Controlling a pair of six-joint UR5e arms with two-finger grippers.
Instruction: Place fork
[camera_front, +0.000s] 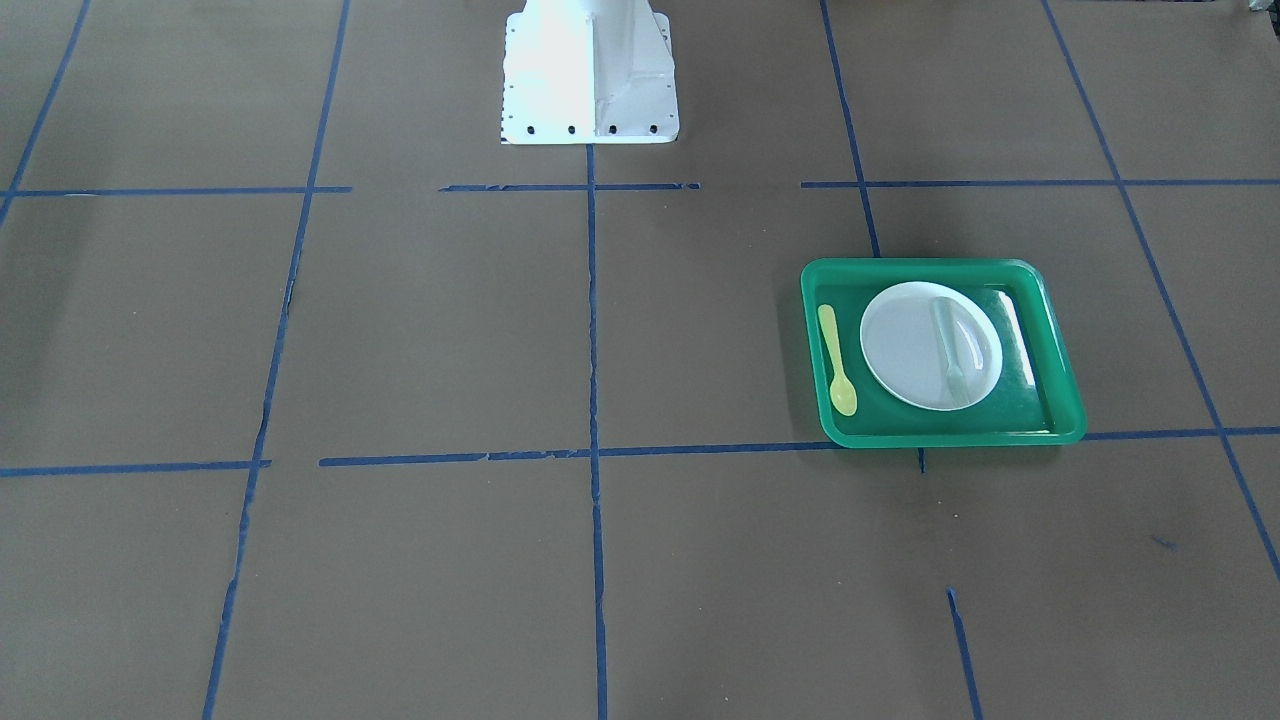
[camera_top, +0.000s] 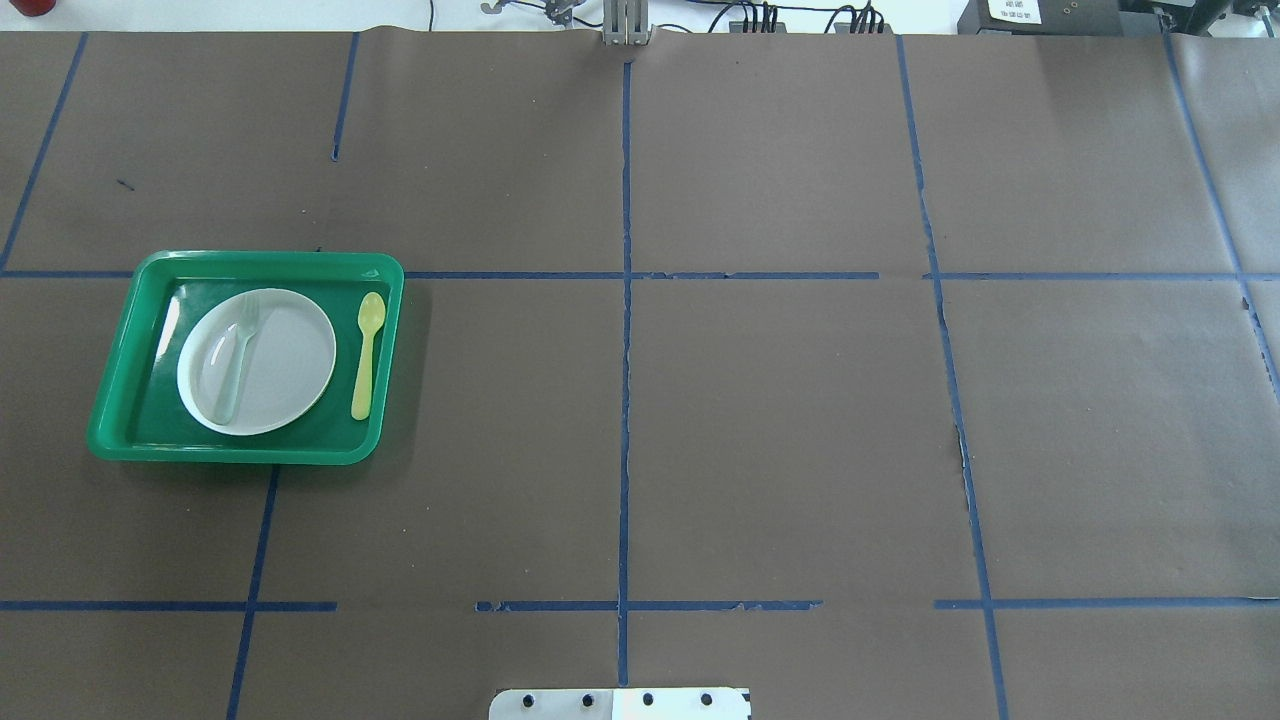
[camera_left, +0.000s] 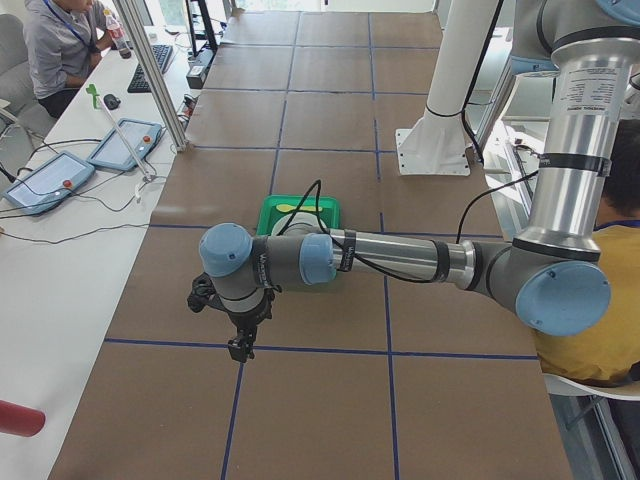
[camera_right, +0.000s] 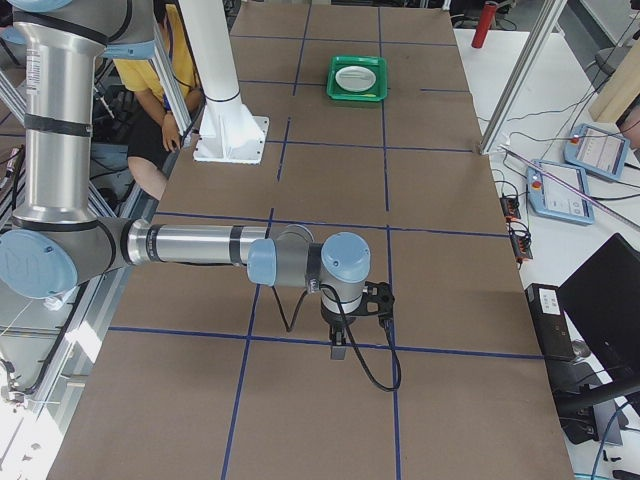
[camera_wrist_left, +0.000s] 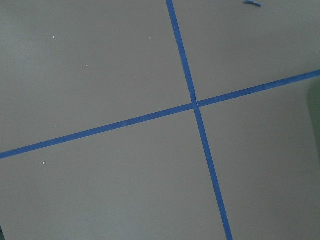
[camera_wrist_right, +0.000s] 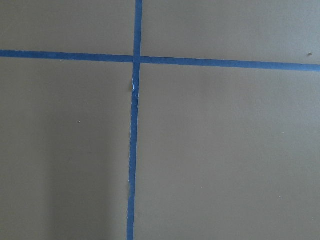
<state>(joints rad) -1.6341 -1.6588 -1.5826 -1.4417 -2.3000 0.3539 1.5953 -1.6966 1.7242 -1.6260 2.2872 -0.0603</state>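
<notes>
Both end effectors (camera_left: 240, 347) (camera_right: 338, 351) hang apart from the fork (camera_top: 239, 356) on its plate (camera_top: 295, 360).

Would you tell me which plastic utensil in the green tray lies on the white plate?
The pale translucent plastic fork lies on the round white plate; the yellow plastic spoon lies beside it, on the green tray.

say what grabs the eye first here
A bright green tray on the robot's left holds a white plate with the fork lying on it and a yellow spoon beside the plate. The left arm and right arm stretch out over the brown table in the side views.
</notes>
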